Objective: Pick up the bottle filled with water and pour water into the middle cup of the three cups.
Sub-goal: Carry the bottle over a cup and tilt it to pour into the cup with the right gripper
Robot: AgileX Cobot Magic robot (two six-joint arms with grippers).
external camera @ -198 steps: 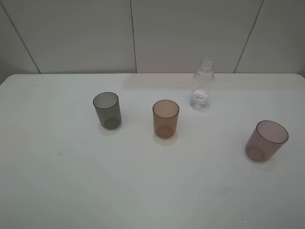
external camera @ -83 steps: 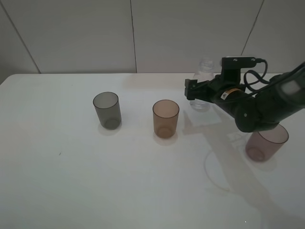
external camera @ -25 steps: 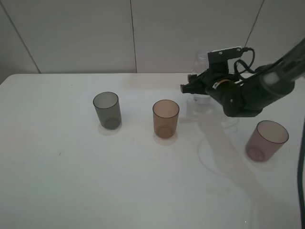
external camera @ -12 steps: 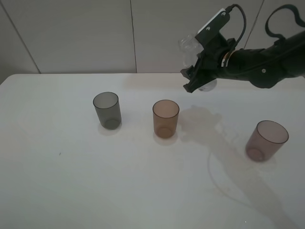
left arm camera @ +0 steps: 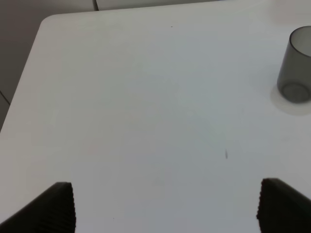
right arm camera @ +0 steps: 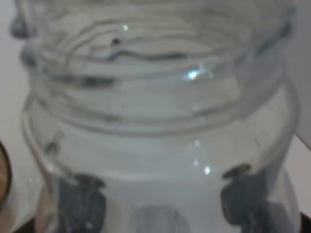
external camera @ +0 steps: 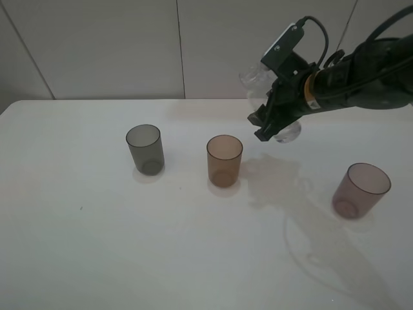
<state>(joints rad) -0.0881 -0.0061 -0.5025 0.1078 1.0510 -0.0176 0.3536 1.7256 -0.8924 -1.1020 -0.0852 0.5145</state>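
My right gripper (external camera: 273, 111) is shut on the clear bottle (external camera: 253, 75) and holds it in the air, tilted, with its open neck pointing up and left. The bottle is above the table, to the right of and behind the amber-brown middle cup (external camera: 224, 161). In the right wrist view the bottle (right arm camera: 155, 121) fills the frame, with dark finger pads (right arm camera: 80, 206) on both sides. The smoky grey cup (external camera: 145, 150) stands on the left and the mauve-pink cup (external camera: 361, 189) on the right. My left gripper (left arm camera: 167, 208) is open and empty over bare table, with the grey cup (left arm camera: 295, 73) far ahead.
The white table (external camera: 97, 245) bears only the three cups. A panelled wall (external camera: 97, 45) runs behind its far edge. The right arm's shadow falls on the table between the amber and pink cups.
My right gripper closed on the bottle, lifted it off the table and tilted it. In the last half second it came slightly lower and further right. The cups have not moved.
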